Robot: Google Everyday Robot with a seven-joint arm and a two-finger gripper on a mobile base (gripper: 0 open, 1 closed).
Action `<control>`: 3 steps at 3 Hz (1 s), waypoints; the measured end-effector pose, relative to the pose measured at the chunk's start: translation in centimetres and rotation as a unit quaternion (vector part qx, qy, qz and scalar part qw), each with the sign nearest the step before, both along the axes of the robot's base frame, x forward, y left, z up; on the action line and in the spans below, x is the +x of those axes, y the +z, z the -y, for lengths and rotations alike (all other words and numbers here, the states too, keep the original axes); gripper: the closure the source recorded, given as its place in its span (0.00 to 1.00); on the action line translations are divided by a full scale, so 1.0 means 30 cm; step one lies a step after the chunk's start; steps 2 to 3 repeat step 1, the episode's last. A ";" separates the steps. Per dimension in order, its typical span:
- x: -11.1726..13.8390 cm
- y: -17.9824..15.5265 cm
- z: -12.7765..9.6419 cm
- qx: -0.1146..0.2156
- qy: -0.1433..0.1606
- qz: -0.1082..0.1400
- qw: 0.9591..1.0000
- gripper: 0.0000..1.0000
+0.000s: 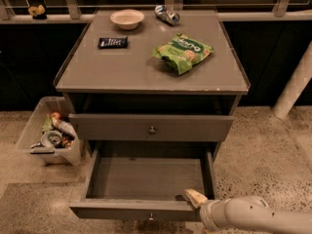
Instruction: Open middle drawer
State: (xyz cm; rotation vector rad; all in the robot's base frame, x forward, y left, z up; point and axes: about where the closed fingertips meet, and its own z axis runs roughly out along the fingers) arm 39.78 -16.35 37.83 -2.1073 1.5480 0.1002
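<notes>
The grey middle drawer (146, 179) is pulled far out and its inside is bare. Its small round knob (150, 217) shows on the front panel at the bottom of the view. Above it a shut grey drawer (151, 127) has its own knob at centre. Whatever lies below the open drawer is hidden by it. My gripper (195, 198) sits at the right end of the open drawer's front rim, touching its top edge. The pale arm (253, 216) comes in from the lower right.
On the cabinet top (146, 72) lie a green chip bag (183, 50), a dark snack bar (113, 42), a white bowl (127, 18) and a can on its side (167, 14). A clear bin of rubbish (48, 135) stands left of the cabinet. A white post (295, 89) rises on the right.
</notes>
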 end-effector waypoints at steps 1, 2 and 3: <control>0.000 0.000 0.000 0.000 0.000 0.000 1.000 0.00; 0.000 0.000 0.000 0.000 0.000 0.000 1.000 0.00; 0.000 0.000 0.000 0.000 0.000 0.000 1.000 0.00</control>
